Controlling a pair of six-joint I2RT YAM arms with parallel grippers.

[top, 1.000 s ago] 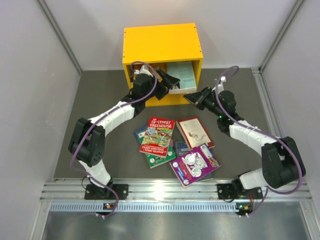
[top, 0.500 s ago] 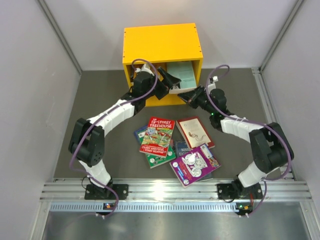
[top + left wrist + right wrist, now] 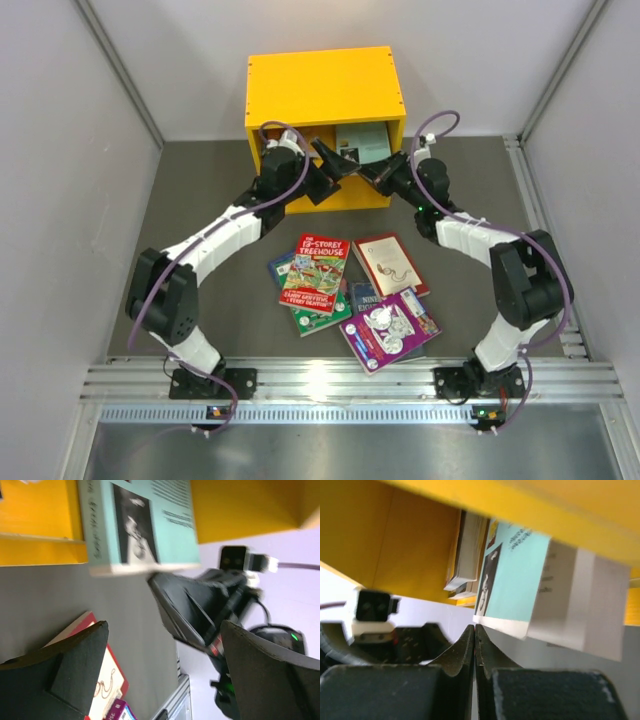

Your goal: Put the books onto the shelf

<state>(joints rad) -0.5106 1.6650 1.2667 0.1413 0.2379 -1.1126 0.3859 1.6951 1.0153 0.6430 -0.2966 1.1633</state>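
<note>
The yellow shelf (image 3: 325, 95) stands at the back of the table. A teal book (image 3: 362, 139) leans out of its lower right opening, also seen in the left wrist view (image 3: 140, 525) and the right wrist view (image 3: 515, 580). My left gripper (image 3: 331, 158) is open just in front of that book's left side, with nothing between its fingers (image 3: 75, 665). My right gripper (image 3: 373, 172) is shut and empty, its tip (image 3: 474, 630) right at the teal book's lower edge. Loose books lie mid-table: a red-green cartoon one (image 3: 314, 272), a red-cream one (image 3: 390, 262) and a purple one (image 3: 388, 327).
A green book (image 3: 318, 319) and a dark blue one (image 3: 364, 294) lie partly under the others. More books (image 3: 467, 555) stand deeper inside the shelf. Grey walls close in on both sides, and a metal rail (image 3: 330, 380) runs along the near edge.
My right arm has swung left and forward, bringing its shut tip up to the teal book. The book now sits further into the shelf. My left gripper shifted slightly, still open.
</note>
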